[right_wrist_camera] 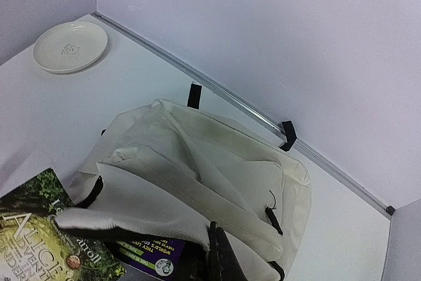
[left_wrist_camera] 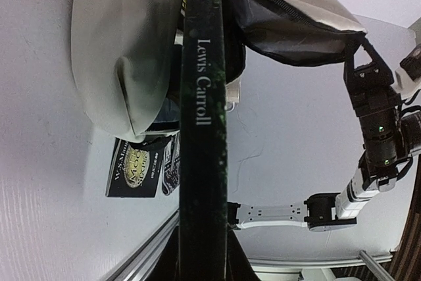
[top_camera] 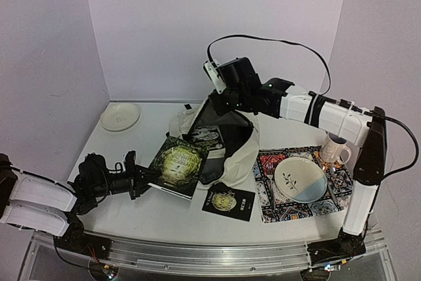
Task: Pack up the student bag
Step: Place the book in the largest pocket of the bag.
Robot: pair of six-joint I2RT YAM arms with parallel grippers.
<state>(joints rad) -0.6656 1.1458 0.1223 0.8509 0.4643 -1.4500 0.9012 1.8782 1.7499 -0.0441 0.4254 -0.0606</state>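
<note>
Left gripper (top_camera: 141, 177) narrow, clamped on the near edge of a dark green hardcover book (top_camera: 179, 164); the spine, reading "Lewis Carroll", runs straight out between the jaws in the left wrist view. Book held low and tilted over the white table (top_camera: 158, 218), its far corner at the mouth of the bag, and in the right wrist view it sits just under the cream lip. Right gripper (right_wrist_camera: 217, 255) fully closed, pinching the upper rim of the large cream soft fabric student bag (right_wrist_camera: 217, 169) and holding it raised, so the dark lining is stretched up and the mouth gapes toward the near side. The bag lies mid-table toward the back wall, black strap ends pointing at the wall. Inside the mouth there is a flat book with a purple and black cover (right_wrist_camera: 154, 255). A small black paperback with a gold emblem (top_camera: 229, 201) lies flat on the table just in front of the bag, apart from both grippers. To the right, just beside the bag's draped fabric, is a multicolour patterned cloth mat (top_camera: 266, 162) carrying a cream and pale blue plate (top_camera: 300, 179) and a white mug (top_camera: 335, 148) at its far corner. Small cream plate (top_camera: 120, 116) at the far left, well apart from the bag.
</note>
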